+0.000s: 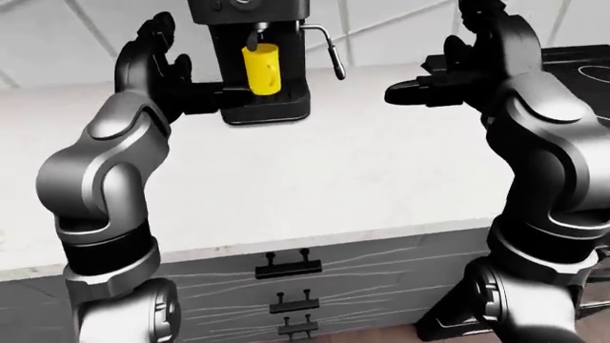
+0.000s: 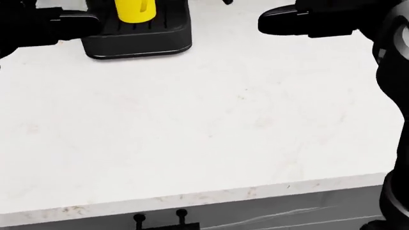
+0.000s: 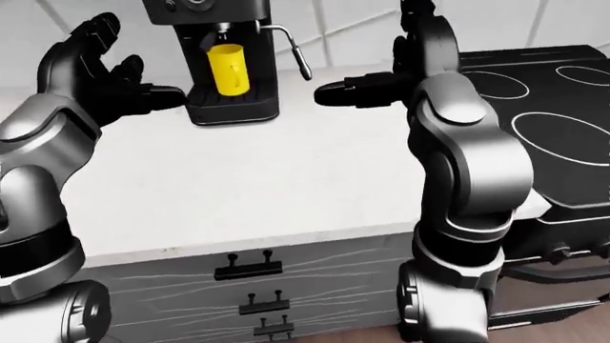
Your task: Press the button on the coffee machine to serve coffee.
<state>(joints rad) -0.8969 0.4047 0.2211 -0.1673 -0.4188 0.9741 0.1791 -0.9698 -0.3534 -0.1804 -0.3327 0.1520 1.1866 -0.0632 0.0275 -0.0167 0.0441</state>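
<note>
Fingers (image 3: 95, 32) of the left hand (image 3: 100, 71) are spread wide, holding nothing; right hand (image 3: 400, 75) also loose and empty, one finger stretched toward the machine, not touching it.

Largest first: white counter (image 2: 211, 124) fills the head view, w/ drawer fronts below its near edge and a black cooktop (image 3: 543, 107) past its right end. The espresso machine (image 1: 257, 61) stands toward the counter's far-left corner, against the tiled wall. Yellow cup (image 1: 261, 68) sits on its drip tray under the spout, steam wand (image 1: 329, 50) sticking out on the right. Buttons, prob. the small round controls (image 1: 237, 3) on the top panel, are cut off by the frame edge; can't tell which one serves.

Risks, as I judge them:
- Left hand is just beside the cup and tray; a sideways drift could knock the cup off, so coffee would spill.
- Right hand reaching in could catch the wand.
- W/ the panel barely in view, a press could land on the wrong control or shove the machine toward the wall.
</note>
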